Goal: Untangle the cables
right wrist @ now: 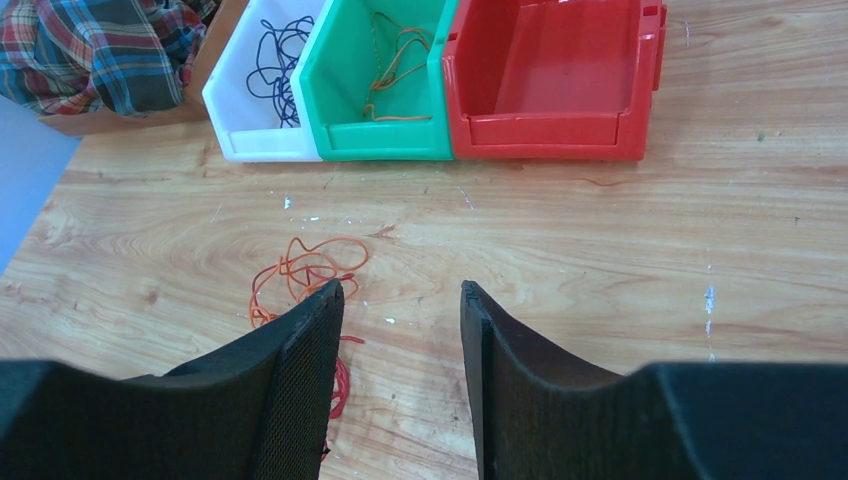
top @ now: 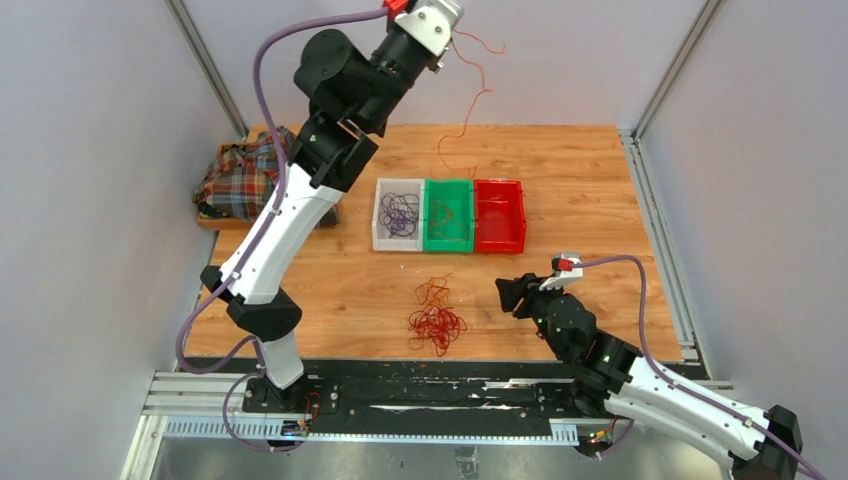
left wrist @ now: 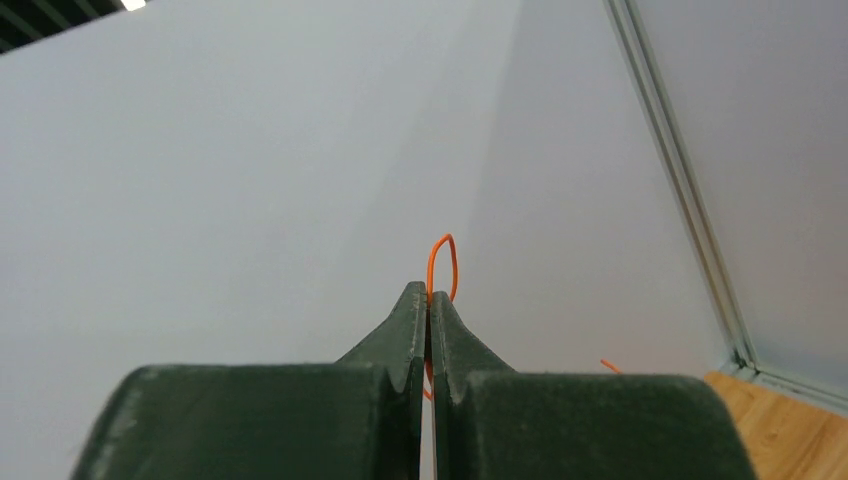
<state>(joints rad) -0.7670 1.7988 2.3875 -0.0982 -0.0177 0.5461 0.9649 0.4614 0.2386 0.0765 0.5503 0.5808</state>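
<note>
Left gripper [left wrist: 428,300] is up high, pinched tight on one orange cable [left wrist: 444,237] trailing down toward the green bin [top: 449,246]. Right gripper [right wrist: 400,290] is half open and empty, low over the table [top: 600,200] beside the red-and-orange tangle of cables [top: 437,325].

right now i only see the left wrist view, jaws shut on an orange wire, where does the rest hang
Observer: The orange cable trails down from the raised left jaws to just behind the green bin.
Operator: whats in the bins
Observer: Orange cables in green, purple cables in the white bin, red bin looks empty.
Operator: anything left on the table
Observer: A red clump with orange loops, beside the open right jaws.
</note>
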